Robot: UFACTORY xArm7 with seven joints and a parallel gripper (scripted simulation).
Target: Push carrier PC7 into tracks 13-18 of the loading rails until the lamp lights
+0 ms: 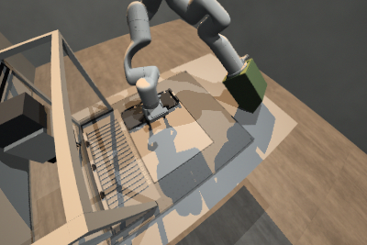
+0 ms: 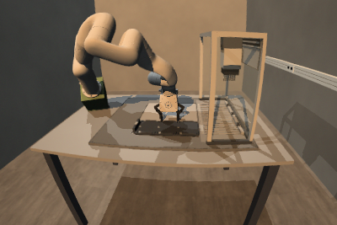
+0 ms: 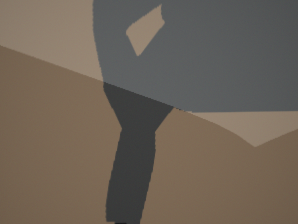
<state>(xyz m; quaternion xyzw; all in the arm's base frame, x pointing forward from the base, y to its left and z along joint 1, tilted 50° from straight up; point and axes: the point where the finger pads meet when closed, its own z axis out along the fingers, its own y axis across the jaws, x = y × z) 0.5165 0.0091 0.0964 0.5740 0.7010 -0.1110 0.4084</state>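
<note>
Carrier PC7 (image 1: 132,116) (image 2: 145,127) is a long, dark, flat tray. It lies in front of the loading rails (image 1: 120,177) (image 2: 212,119), at their end nearest the exterior camera. Its handle end (image 1: 172,94) (image 2: 136,125) points toward the arm's base, and its other end is close to the rails' front edge. My gripper (image 1: 158,124) (image 2: 170,120) is open and empty. It points down at the carrier's middle, by the long side away from the exterior camera; its exact height is unclear. The wrist view shows only surface and shadows. Track numbers are too small to read.
A frame (image 1: 59,84) (image 2: 214,86) stands around the rails, with a boxy unit (image 1: 23,112) (image 2: 232,57) hanging at its back. Small dark lamps (image 1: 94,167) line the rails' rear. The arm's green base block (image 1: 248,86) (image 2: 94,99) stands at the opposite side.
</note>
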